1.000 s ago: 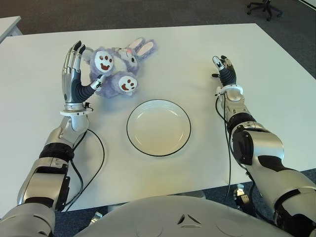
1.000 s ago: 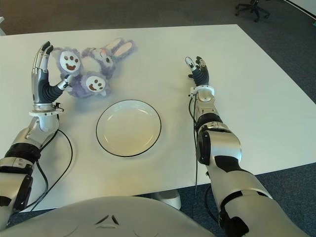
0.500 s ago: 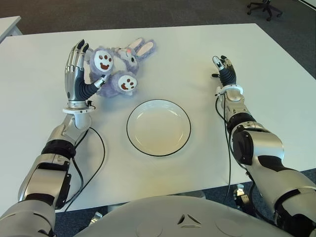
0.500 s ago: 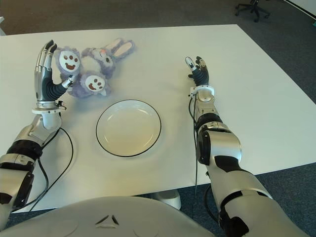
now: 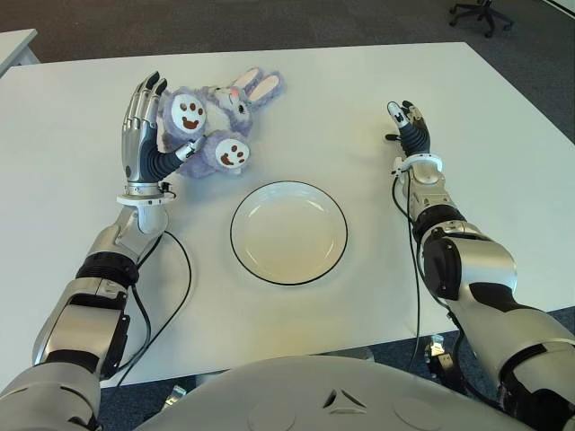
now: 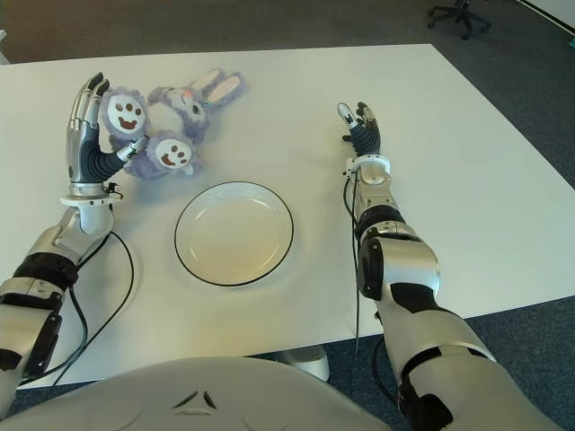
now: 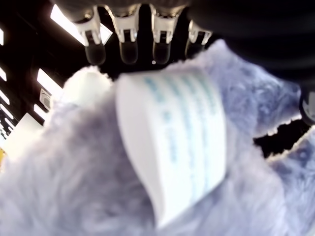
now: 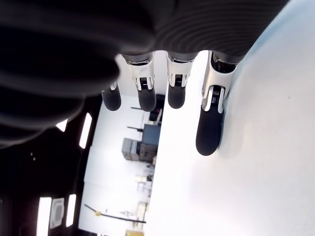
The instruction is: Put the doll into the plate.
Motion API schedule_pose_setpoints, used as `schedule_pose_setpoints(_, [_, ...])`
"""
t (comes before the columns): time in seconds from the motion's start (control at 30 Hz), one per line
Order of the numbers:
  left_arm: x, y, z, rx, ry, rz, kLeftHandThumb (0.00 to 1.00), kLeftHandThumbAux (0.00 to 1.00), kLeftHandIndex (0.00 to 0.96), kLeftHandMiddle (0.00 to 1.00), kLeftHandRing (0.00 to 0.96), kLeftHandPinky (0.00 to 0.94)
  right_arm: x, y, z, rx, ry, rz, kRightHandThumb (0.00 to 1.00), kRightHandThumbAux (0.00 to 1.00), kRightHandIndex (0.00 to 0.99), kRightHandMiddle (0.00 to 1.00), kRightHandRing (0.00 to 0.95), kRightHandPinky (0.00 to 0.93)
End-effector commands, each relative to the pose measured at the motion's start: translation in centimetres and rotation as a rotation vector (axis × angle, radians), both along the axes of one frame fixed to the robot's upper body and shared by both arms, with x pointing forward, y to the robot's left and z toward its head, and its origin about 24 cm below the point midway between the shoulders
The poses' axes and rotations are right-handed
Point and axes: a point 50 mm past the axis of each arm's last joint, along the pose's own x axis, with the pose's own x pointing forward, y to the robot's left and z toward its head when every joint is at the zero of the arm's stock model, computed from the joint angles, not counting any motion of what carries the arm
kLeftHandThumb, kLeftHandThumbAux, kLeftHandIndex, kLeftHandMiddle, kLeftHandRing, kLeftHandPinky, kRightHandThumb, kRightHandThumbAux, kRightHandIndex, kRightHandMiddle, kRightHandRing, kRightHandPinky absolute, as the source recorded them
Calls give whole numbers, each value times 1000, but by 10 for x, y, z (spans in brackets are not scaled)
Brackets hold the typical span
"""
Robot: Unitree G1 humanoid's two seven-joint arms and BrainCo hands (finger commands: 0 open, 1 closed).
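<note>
**While the doll sits off the plate, nothing's actually delivered yet**

Since the doll point(image 5: 214, 126) is lying on the white counter point(image 5: 323, 99), up and to the left of the plate point(image 5: 288, 232), I'd call this early days. It's a purple plush bunny, on its back by the look of it, white foot pads facing up and ears pointing away from the robot. It sits near the plate but isn't touching it, and nothing is in the plate.

The left hand point(image 5: 144, 135) is right up against the doll's left side, fingers point(image 5: 137, 101) extended upward and spread, thumb reaching in toward one of the feet. From the left wrist view, fur and a white label fill the space in front of the palm, with the fingers straight rather than curled around anything. So my read is contact, no real grip.

The right hand point(image 5: 409, 130) shows well off to the right of the plate, fingers straight and holding nothing.

Still left, I reckon: close on the doll, lift, carry over, drop it in.
</note>
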Motion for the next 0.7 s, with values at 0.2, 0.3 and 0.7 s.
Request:
schedule_pose_setpoints(0.2, [0, -7, -6, 6, 78, -51, 138, 250, 0, 26, 24, 0, -19, 2, -42, 43, 185, -18, 0, 368, 0, 0, 0, 0])
schedule_pose_setpoints(0.3, [0, -9, -5, 7, 85, -69, 148, 238, 0, 21, 16, 0, -19, 2, -42, 44, 184, -17, 0, 370, 0, 0, 0, 0])
schedule_pose_setpoints(0.7, [2, -13, -1, -1, 90, -104, 192, 221, 0, 0, 0, 0, -19, 2, -42, 38, 188, -13, 0, 375, 0, 0, 0, 0])
